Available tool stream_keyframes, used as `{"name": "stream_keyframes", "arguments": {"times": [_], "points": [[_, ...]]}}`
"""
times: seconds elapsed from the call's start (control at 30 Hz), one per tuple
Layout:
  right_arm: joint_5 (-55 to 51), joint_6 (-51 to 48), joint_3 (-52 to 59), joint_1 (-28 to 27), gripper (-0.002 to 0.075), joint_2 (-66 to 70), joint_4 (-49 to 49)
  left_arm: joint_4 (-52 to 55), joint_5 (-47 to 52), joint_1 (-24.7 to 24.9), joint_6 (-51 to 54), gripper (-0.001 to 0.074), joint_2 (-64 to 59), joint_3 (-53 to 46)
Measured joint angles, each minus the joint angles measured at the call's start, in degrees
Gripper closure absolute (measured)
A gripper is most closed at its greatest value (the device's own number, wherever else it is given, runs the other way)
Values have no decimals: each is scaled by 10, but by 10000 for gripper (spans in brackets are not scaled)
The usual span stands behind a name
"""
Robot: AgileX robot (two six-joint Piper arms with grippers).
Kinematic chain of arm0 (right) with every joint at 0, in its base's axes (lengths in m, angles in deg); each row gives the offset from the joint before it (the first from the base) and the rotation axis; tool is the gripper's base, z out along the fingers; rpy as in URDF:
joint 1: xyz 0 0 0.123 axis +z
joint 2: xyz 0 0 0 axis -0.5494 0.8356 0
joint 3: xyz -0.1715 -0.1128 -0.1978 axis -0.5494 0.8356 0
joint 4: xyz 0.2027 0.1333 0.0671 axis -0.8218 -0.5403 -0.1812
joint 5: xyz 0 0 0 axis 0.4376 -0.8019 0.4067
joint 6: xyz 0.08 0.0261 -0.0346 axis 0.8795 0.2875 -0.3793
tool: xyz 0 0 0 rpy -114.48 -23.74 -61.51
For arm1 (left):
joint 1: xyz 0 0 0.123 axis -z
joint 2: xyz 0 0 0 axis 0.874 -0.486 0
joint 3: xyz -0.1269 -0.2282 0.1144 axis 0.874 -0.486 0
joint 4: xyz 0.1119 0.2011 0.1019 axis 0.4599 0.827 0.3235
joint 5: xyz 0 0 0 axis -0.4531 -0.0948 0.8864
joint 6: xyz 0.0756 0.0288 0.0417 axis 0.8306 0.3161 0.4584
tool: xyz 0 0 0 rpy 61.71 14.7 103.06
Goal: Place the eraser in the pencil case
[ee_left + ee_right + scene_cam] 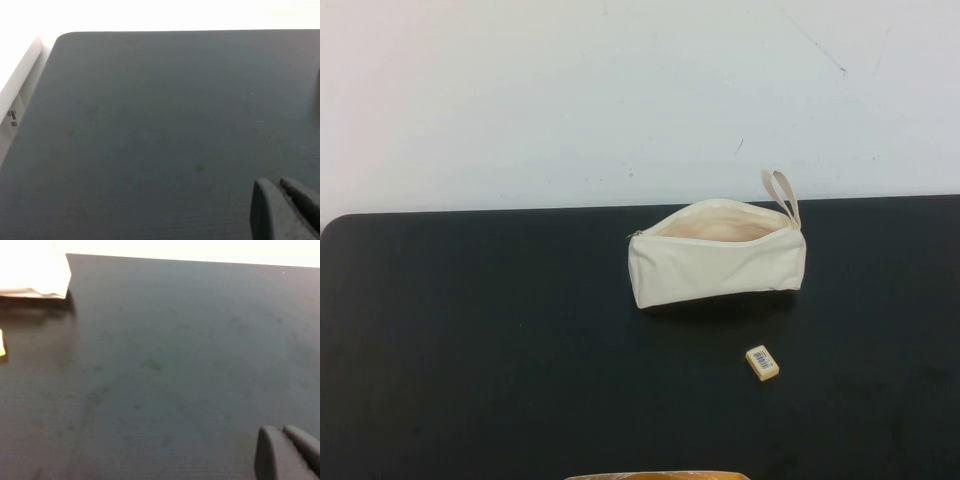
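Two task items sit right of centre on the black worktop (470,350): the pencil case (715,262) near the far edge, unzipped, mouth gaping upward, loop strap at its right end; the eraser (762,362), a tiny cream block with barcode label up, lies just in front, apart from it. Left gripper (287,202) and right gripper (290,447) hover over bare worktop, fingers pressed together, holding nothing. Risk: the eraser is small and low, so an off-centre pinch could skid it; the soft pouch mouth may fold under contact.
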Motion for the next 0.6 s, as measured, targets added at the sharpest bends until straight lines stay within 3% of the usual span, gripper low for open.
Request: {"name": "stream_keyframes", "arguments": {"times": [0.4,0.6], "points": [[49,0,2,0,727,0,20,0,0,0,0,736,0,0],[248,0,2,0,727,0,21,0,0,0,0,736,0,0]]}}
